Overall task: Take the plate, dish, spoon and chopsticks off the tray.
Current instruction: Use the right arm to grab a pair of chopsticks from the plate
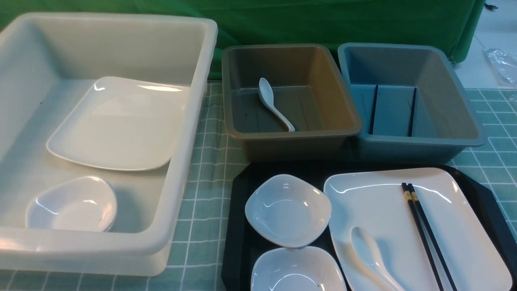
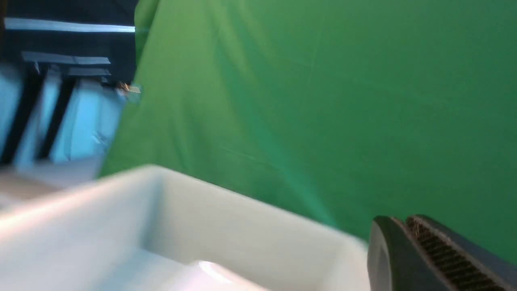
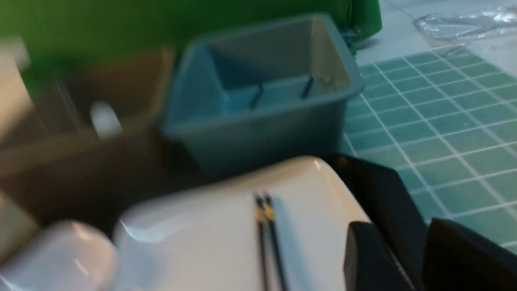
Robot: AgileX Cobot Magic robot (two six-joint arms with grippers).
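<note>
The black tray lies at the front right. On it is the large white plate, which carries the black chopsticks and the white spoon. Two small white dishes stand on the tray to the plate's left. Neither gripper shows in the front view. My right gripper is open and empty, over the tray's rim beside the plate and chopsticks. My left gripper is shut and empty, raised at the white tub's near side.
A big white tub at the left holds another plate and a small dish. A brown tub holds a white spoon. A blue tub holds two chopsticks. A green curtain hangs behind.
</note>
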